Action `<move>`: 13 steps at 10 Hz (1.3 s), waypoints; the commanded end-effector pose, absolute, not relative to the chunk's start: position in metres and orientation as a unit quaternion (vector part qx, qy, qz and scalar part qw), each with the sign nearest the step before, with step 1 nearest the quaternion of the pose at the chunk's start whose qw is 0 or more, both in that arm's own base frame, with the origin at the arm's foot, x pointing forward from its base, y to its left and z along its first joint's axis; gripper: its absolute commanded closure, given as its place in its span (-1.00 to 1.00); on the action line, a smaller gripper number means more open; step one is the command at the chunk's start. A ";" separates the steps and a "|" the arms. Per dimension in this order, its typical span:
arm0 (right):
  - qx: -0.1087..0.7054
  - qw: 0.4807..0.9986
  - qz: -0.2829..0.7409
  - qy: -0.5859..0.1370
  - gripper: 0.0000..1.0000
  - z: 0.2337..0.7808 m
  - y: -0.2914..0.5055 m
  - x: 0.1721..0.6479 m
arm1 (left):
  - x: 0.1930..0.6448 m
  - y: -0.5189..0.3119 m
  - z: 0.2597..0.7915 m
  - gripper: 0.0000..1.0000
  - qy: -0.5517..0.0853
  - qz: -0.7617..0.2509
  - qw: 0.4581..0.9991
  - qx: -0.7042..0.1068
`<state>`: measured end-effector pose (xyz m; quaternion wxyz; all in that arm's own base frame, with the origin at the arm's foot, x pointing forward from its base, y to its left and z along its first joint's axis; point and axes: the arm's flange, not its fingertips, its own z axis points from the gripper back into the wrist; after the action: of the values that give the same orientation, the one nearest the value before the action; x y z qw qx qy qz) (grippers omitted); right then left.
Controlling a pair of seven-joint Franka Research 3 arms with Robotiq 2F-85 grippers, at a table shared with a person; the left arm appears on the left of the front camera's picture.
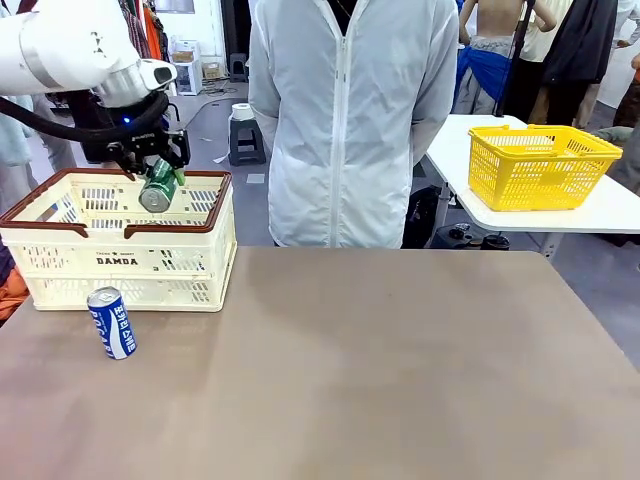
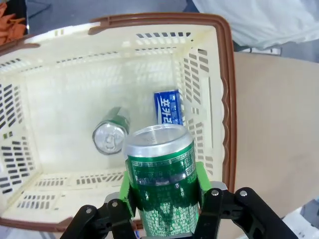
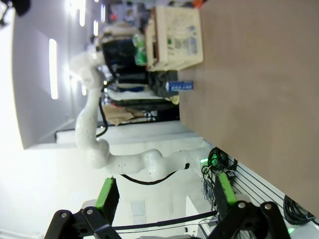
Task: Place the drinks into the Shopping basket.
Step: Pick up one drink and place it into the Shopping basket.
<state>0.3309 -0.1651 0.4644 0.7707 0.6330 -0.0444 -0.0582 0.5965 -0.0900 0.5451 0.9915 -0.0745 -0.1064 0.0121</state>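
Note:
My left gripper [image 1: 160,172] is shut on a green can [image 1: 158,188] and holds it tilted just above the cream-white Shopping basket [image 1: 120,262] at the table's far left. In the left wrist view, the green pads [image 2: 124,191] clamp the sides of the held green can [image 2: 162,184] over the basket's open inside [image 2: 75,64]. A slimmer green can [image 2: 110,135] lies on the basket floor. A blue can [image 2: 167,106] lies by its right wall. Another blue can [image 1: 112,322] stands on the table in front of the basket. My right gripper [image 3: 164,199] is open with nothing between its fingers.
A person in a white jacket [image 1: 350,120] stands at the far edge, hands out of sight. A yellow mesh basket [image 1: 540,165] sits on a separate white table at the back right. The brown tabletop [image 1: 400,360] stretches bare to the right of the basket.

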 end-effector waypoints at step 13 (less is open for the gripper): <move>0.632 0.772 -0.060 -0.036 -1.00 0.470 -0.166 0.331 | 0.660 -0.106 0.415 0.87 -0.070 0.010 0.997 -0.025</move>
<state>0.3309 -0.1650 0.4645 0.7707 0.6330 -0.0443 -0.0579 0.6546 -0.1057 0.4102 0.9966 -0.0375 -0.0736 0.0030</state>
